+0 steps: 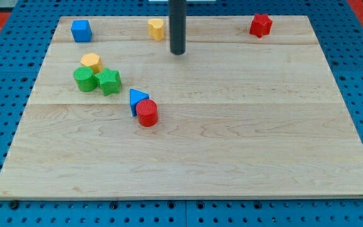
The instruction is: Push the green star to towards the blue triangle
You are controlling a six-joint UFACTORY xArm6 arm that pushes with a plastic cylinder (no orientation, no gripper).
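Observation:
The green star lies at the board's left, touching a green cylinder on its left. The blue triangle lies a short way to the star's lower right, with a red cylinder pressed against its lower right side. My tip is near the view's top centre, well above and to the right of the star and the triangle, touching no block.
A yellow hexagon sits just above the green cylinder. A blue cube is at the top left, a yellow block just left of the rod, a red star at the top right. The wooden board rests on a blue perforated table.

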